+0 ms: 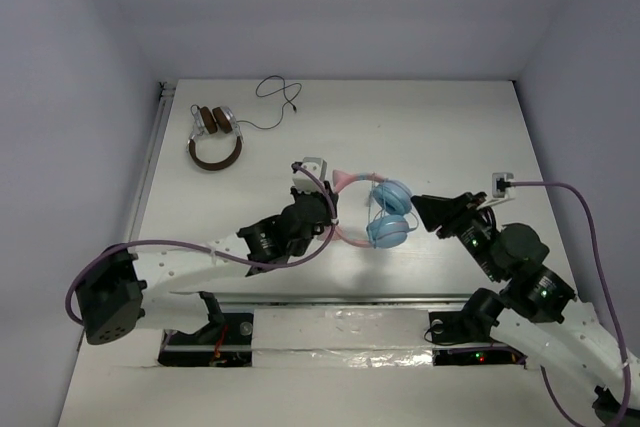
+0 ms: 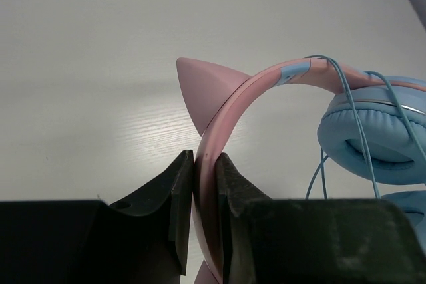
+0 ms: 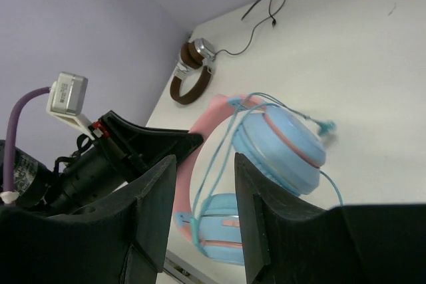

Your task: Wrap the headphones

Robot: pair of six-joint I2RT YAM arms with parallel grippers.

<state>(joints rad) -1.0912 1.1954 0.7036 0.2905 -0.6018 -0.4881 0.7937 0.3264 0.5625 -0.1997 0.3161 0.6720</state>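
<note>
The headphones (image 1: pixel 385 212) are held up over the middle of the table, with a pink cat-ear headband (image 2: pixel 266 81) and light-blue ear cups (image 3: pixel 279 144). My left gripper (image 2: pixel 205 164) is shut on the headband just below one cat ear (image 2: pixel 203 88). The thin light-blue cable (image 2: pixel 353 111) is looped over the band and across the cups, and its plug end (image 3: pixel 326 126) hangs free by the upper cup. My right gripper (image 3: pixel 205 164) stands open just right of the cups, a little apart from them, with nothing between its fingers.
Brown headphones (image 1: pixel 213 135) with a black cable (image 1: pixel 275 97) lie at the back left, near the wall. The table's left edge (image 1: pixel 150 167) and a metal rail (image 1: pixel 330 299) in front of the arm bases bound the space.
</note>
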